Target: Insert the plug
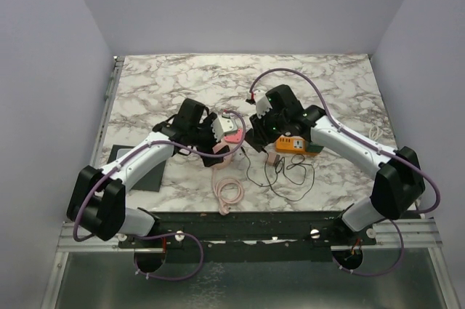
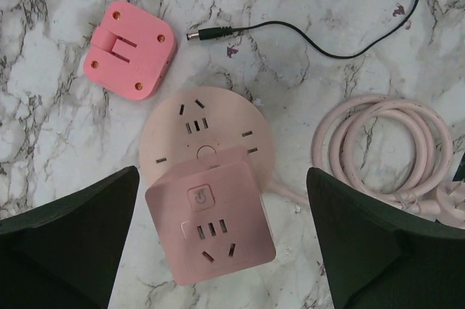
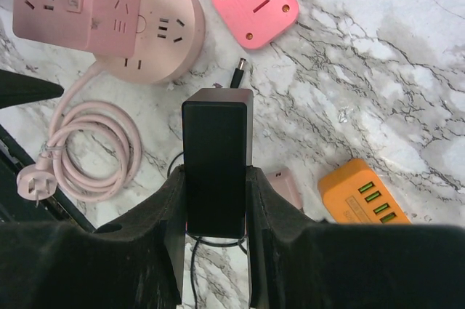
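Starting with the marble table (image 1: 327,76): the work sits near its middle. The right gripper (image 3: 216,178) is clamped on the black power adapter (image 3: 216,149), whose long axis runs straight out along the fingers. The round pink socket hub (image 3: 171,36) lies ahead and to the left of it, so the coming move probably needs a leftward swing. The left gripper (image 2: 221,178) hangs spread wide directly over that hub, nearer but empty. Both wrist views show the hub's free slots face-on. The adapter's prongs show nowhere, perhaps facing down.
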Action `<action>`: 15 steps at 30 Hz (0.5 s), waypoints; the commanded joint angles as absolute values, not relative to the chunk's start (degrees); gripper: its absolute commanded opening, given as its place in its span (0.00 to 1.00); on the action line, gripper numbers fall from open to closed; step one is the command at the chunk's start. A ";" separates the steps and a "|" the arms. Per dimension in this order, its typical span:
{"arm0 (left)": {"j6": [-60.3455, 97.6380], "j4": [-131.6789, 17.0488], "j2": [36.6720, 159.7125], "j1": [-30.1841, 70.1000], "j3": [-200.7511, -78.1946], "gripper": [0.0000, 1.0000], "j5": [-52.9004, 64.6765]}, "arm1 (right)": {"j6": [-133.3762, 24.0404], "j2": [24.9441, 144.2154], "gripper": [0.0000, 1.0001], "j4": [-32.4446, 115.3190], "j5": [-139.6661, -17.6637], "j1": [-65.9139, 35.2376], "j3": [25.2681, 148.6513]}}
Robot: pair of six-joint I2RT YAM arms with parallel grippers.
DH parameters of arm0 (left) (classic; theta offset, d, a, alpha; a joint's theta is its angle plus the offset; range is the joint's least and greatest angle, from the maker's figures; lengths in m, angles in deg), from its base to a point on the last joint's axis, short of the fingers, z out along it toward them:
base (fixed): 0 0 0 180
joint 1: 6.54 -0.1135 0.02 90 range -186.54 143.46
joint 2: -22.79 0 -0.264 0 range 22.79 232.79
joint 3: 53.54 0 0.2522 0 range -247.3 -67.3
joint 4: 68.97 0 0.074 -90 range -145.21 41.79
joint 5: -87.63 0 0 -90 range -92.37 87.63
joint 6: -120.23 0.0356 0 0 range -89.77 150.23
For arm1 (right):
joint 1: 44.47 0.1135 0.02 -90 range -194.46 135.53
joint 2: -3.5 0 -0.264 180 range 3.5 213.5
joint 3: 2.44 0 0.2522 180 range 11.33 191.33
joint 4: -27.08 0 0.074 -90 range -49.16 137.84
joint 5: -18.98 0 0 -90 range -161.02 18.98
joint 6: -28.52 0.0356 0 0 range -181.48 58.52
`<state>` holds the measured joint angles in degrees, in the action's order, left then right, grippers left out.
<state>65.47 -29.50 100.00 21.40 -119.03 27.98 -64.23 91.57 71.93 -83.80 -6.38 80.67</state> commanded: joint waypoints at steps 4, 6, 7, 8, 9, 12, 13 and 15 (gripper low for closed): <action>59.17 -28.06 104.21 22.29 -121.47 0.99 14.54 | -65.95 87.44 0.01 69.28 -82.67 -6.32 79.82; 59.12 -28.05 103.89 22.35 -121.10 0.99 14.14 | -65.96 87.05 0.01 69.23 -83.03 -6.32 79.71; 58.92 -28.05 103.64 22.38 -120.79 0.99 14.26 | -66.01 86.94 0.01 69.23 -83.36 -6.33 79.71; 58.96 -28.01 103.43 22.38 -120.44 0.99 14.55 | -66.11 86.84 0.01 69.23 -83.67 -6.32 79.63; 59.15 -27.90 103.17 22.40 -120.04 0.98 14.90 | -66.27 86.76 0.01 69.12 -84.00 -6.32 79.51; 61.32 -27.20 103.21 22.38 -119.25 0.81 16.86 | -67.06 86.53 0.01 68.85 -84.40 -6.32 79.07; 62.47 -26.76 103.57 22.44 -119.25 0.72 17.66 | -67.77 86.41 0.01 68.53 -84.56 -6.32 78.82; 66.30 -25.07 104.29 22.42 -119.38 0.55 19.02 | -69.60 86.01 0.01 68.18 -85.78 -6.32 78.34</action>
